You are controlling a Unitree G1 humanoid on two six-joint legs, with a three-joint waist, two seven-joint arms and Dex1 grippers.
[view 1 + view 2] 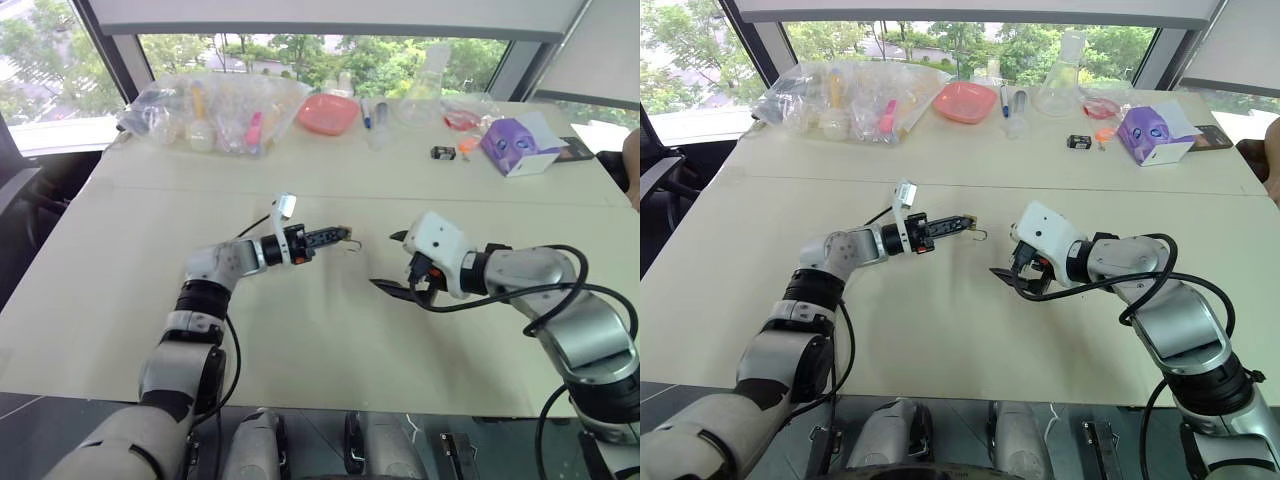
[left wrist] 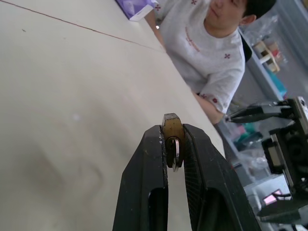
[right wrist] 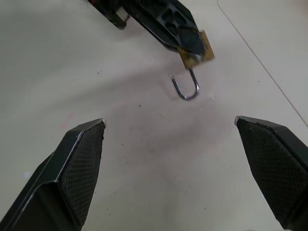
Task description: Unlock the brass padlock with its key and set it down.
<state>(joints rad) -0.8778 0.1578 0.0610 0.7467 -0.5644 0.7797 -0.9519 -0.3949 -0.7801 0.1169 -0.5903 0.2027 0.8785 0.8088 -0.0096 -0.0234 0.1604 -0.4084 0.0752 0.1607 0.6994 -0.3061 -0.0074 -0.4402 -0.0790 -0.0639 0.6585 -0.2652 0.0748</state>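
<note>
Above the table [image 1: 300,330], the left gripper [image 1: 335,237] is pinching the brass padlock [image 3: 198,54], shackle hanging down, facing the spread right gripper [image 1: 393,262] nearby.

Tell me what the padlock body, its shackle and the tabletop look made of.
Brass padlock body: yellowish-brown, dull metal, probably brass. Shackle: thin silvery wire with a bright glint, likely steel. Table: matte pale beige surface, maybe laminate; unclear.

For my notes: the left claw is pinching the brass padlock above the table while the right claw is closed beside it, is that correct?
Not quite: the right claw is wide open, as the right wrist view shows. The left claw does pinch the brass padlock above the table.
</note>
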